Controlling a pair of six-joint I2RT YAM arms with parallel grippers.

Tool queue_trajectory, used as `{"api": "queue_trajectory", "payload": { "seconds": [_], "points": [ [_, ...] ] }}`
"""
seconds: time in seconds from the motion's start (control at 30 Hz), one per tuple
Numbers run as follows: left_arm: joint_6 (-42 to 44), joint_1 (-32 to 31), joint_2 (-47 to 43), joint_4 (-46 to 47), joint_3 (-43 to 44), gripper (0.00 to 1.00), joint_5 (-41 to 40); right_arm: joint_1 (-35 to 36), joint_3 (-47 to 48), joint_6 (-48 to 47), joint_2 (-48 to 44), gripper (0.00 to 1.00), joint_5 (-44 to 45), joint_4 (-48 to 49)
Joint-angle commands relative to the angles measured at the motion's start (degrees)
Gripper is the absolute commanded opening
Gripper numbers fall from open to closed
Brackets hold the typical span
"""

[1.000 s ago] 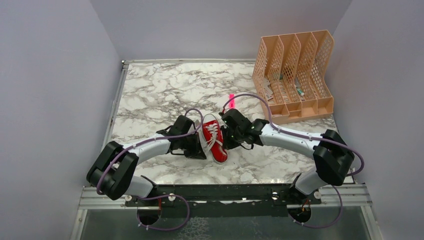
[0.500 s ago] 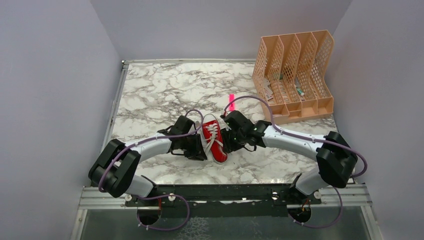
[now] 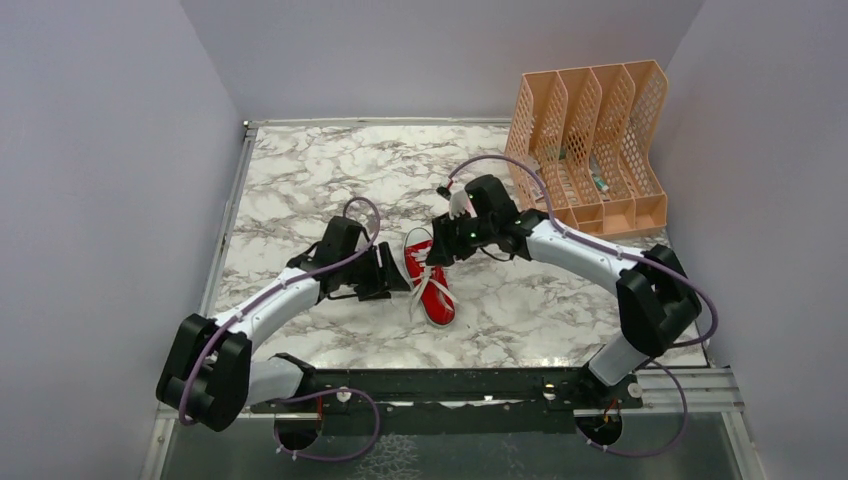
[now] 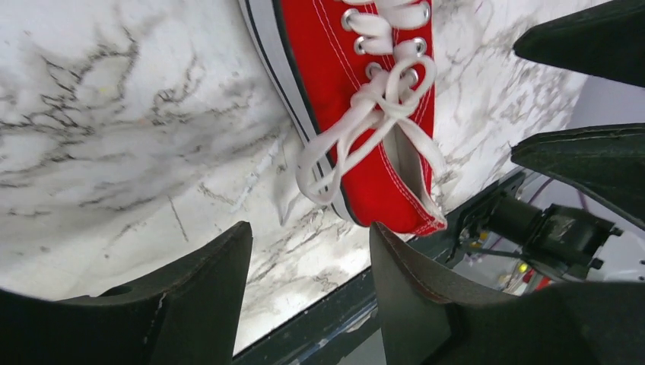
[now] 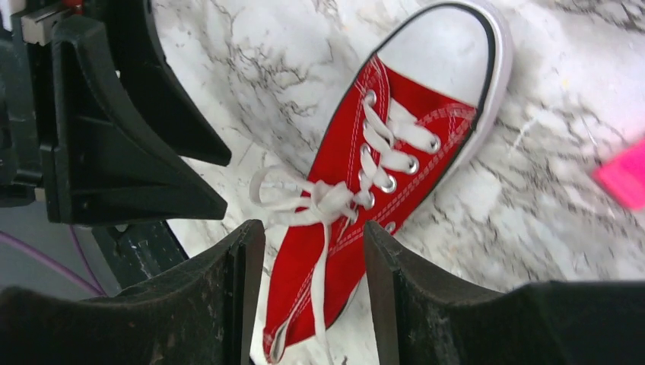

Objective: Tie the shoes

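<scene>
- The red shoe (image 3: 433,288) lies on the marble table (image 3: 300,190) between both arms, its white laces (image 4: 357,122) looped.
- The left gripper (image 4: 308,236) has its fingers apart and is empty.
- The right gripper (image 5: 312,228) has its fingers apart and is empty above the shoe.

The shoe (image 3: 428,280) lies mid-worktop (image 3: 300,190), hemmed in by the left end effector (image 3: 397,279) just beside its left flank and the right end effector (image 3: 438,250) at its toe, both with fingers spread. Lace loops (image 4: 327,163) spill off its left side onto the marble, toward the left end effector. A rack (image 3: 590,150) fills the far right corner, and a pink marker (image 5: 624,176) lies near the toe. Bare marble runs far left and near right. Walls (image 3: 100,200) close three sides.
</scene>
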Motion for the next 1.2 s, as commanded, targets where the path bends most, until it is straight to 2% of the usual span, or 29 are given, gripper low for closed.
{"api": "queue_trajectory", "payload": {
  "seconds": [0.0,0.13,0.33,0.43,0.9,0.97,1.07,1.17],
  "points": [
    [-1.7,3.7,1.4,9.5,-3.1,0.60,5.8,-1.6,2.5,-3.2,4.8,0.53,-11.0,7.2],
    [-4.2,4.3,4.9,17.1,-3.9,0.57,8.4,-1.6,4.5,-3.5,8.7,0.49,-11.5,5.5],
    [-4.6,4.3,8.7,20.9,-3.7,0.50,11.3,-1.6,4.1,-3.6,10.2,0.50,-10.3,4.9],
    [-4.0,4.3,9.9,20.3,-3.5,0.44,11.6,-1.6,3.9,-3.3,11.2,0.50,-11.2,5.2],
    [-0.1,4.3,12.9,15.6,-2.2,0.30,11.6,-1.5,3.8,-1.7,13.9,0.36,-12.9,6.7],
    [0.0,4.3,13.1,15.5,-2.0,0.29,11.4,-1.5,3.5,-1.5,13.9,0.36,-12.9,7.0],
    [-0.2,4.3,13.4,16.2,-1.7,0.36,11.5,-1.5,3.3,-1.1,14.0,0.37,-13.3,7.2],
    [-0.1,4.3,13.8,16.5,-1.3,0.36,11.5,-1.5,3.6,-0.9,14.4,0.37,-12.8,7.1]
  ]
}}
